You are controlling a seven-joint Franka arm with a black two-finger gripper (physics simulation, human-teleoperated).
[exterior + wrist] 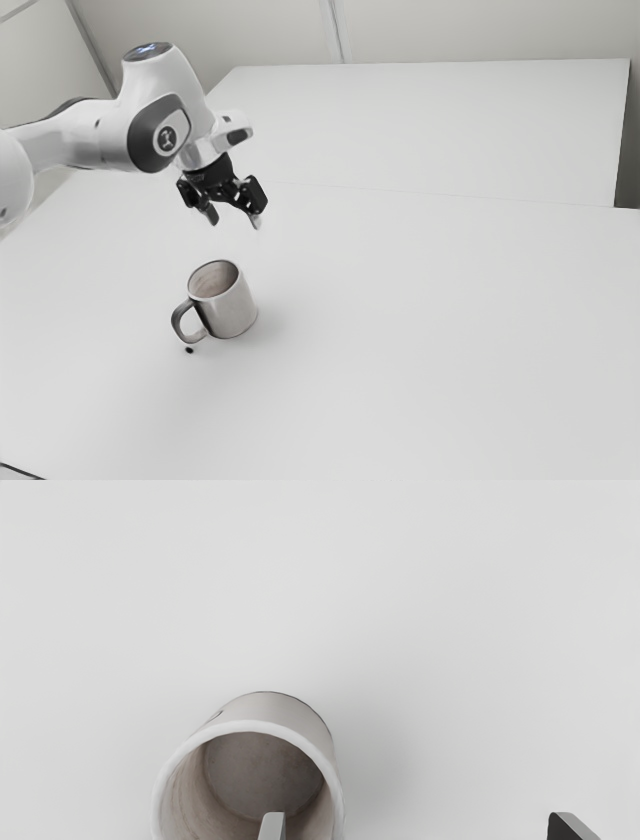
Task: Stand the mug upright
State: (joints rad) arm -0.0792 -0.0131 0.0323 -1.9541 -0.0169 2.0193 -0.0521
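The mug [228,308] stands upright on the desk [420,330], below and apart from the widely spread fingers [257,198], handle [177,318] toward the exterior view's left

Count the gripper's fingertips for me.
2, set apart above the upright mug. In the wrist view, one fingertip overlaps the mug's mouth; the other fingertip is past the mug's side, against the table. Neither is hidden.
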